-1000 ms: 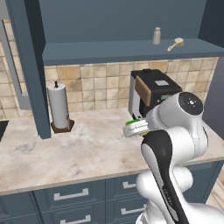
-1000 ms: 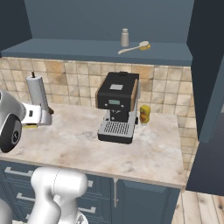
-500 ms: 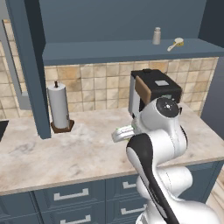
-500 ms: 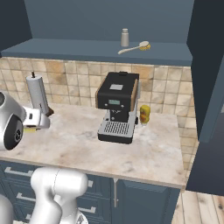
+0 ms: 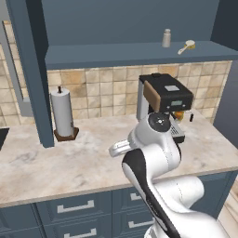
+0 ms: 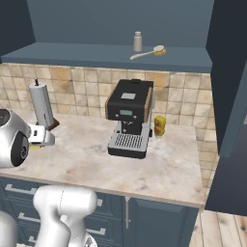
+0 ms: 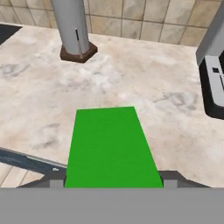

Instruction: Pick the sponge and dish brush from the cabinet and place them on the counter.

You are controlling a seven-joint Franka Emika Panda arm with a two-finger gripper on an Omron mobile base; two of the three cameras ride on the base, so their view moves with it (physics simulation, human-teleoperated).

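My gripper (image 5: 119,148) hangs low over the counter (image 5: 69,162), shut on the sponge (image 7: 111,146). The sponge's bright green top faces the hand camera, and a yellow sliver of the sponge (image 6: 34,146) peeks out under the gripper (image 6: 42,139). The beige counter (image 7: 144,78) lies close beneath it. The dish brush (image 5: 187,46) lies on the open cabinet's shelf (image 5: 130,52) at the far right, its tan head to the right; the same dish brush (image 6: 149,52) shows on the cabinet shelf (image 6: 87,52). My fingertips are hidden by the sponge.
A grey shaker (image 5: 166,38) stands on the shelf beside the brush. A black coffee machine (image 5: 162,100) occupies the counter's right half, with a small yellow cup (image 6: 159,126) next to it. A paper towel holder (image 5: 62,114) stands at the back left.
The arm has swung left and lowered, carrying the sponge away from the coffee machine toward the counter's middle. The brush and shaker have not moved.
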